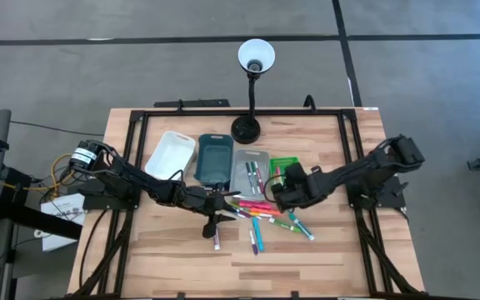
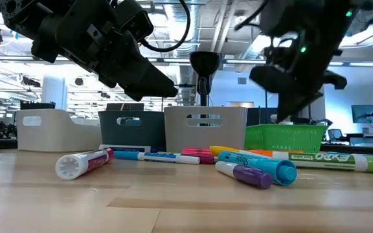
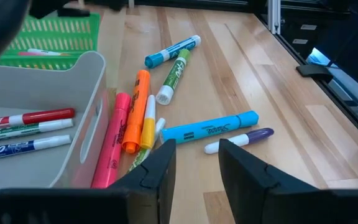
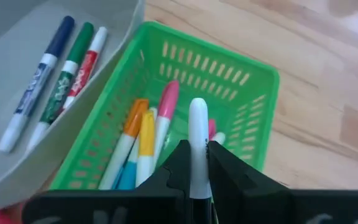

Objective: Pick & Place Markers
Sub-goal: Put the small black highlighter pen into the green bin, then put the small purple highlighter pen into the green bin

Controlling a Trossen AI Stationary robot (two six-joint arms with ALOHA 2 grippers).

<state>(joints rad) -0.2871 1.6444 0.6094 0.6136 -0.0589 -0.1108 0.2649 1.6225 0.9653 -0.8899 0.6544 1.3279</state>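
Observation:
Several markers (image 1: 261,215) lie scattered on the wooden table in front of the trays. In the left wrist view they include a blue highlighter (image 3: 210,129), a purple marker (image 3: 241,138), and orange (image 3: 135,112), pink (image 3: 109,146) and green (image 3: 174,73) ones. My left gripper (image 3: 197,163) hovers open just short of the blue highlighter and touches nothing. My right gripper (image 4: 196,163) is over the green basket (image 4: 229,81), shut on a white marker (image 4: 197,127). Several markers lie in that basket. Three more (image 4: 55,74) lie in the grey tray. My right gripper pinches the white marker by its barrel (image 4: 197,149) between the two fingers. The marker runs along the fingers, and its rounded white end (image 4: 197,107) sticks out past the fingertips. It is lifted clear, pointing down into the green basket from above at a slant.
Four containers stand in a row at the table's middle: a white tray (image 1: 169,154), a dark teal tray (image 1: 215,158), the grey tray (image 1: 251,171) and the green basket (image 1: 286,162). A black desk lamp (image 1: 247,129) stands behind them. Bare wood (image 1: 307,258) lies toward the near edge.

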